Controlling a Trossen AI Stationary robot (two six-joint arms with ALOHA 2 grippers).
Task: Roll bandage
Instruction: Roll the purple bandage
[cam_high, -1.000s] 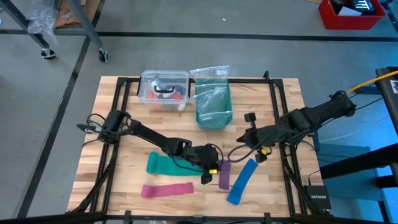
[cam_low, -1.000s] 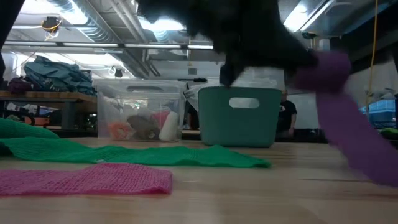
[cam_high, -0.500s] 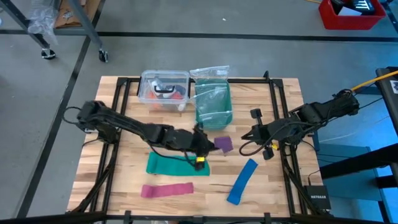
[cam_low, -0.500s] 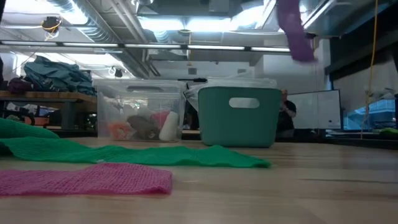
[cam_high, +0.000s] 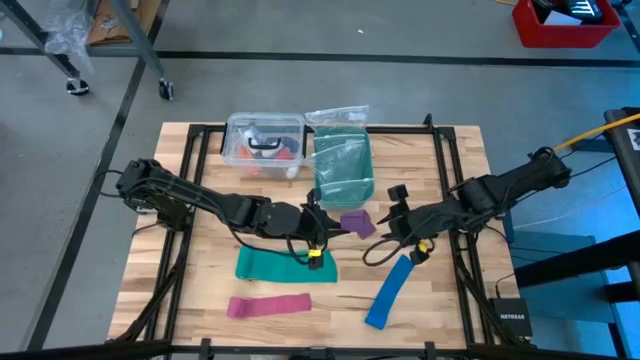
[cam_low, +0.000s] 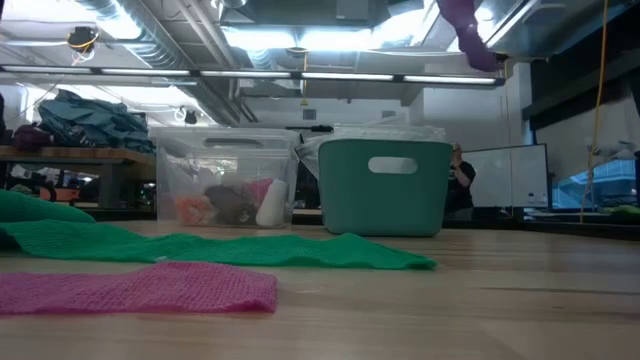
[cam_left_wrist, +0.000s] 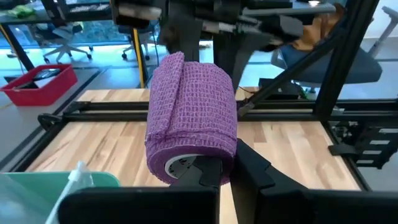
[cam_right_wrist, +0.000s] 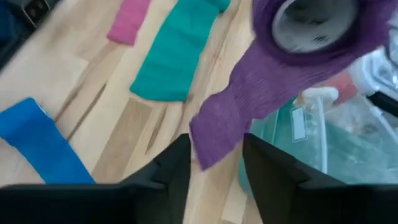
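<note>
The bandage (cam_left_wrist: 193, 118) is a purple roll around a white core, held high above the table's middle (cam_high: 357, 222). My left gripper (cam_left_wrist: 227, 171) is shut on it, reaching in from the left (cam_high: 322, 228). A loose purple tail (cam_right_wrist: 217, 134) hangs off the roll. My right gripper (cam_right_wrist: 216, 155) is open, just right of the roll (cam_high: 392, 225), with a finger on either side of the tail's end. The low view shows only the purple tail (cam_low: 470, 35) at the top. My left gripper pinches the roll's end wall beside the white core (cam_left_wrist: 205, 163) between its two fingers, which come nearly level from the table's left. The roll is lifted clear of the table. My right gripper has the tail's end between its open fingers; whether they touch it I cannot tell.
A teal bin (cam_high: 343, 170) and a clear lidded box (cam_high: 265, 143) stand at the far side. A green strip (cam_high: 285, 265), a pink strip (cam_high: 268, 305) and a blue strip (cam_high: 390, 290) lie flat near the front edge.
My left gripper has risen and gone toward the far edge, carrying the bandage with it. The purple tail that lay on the table beside the blue strip is now lifted clear. My right gripper drew back toward the right edge, then came in toward the roll.
</note>
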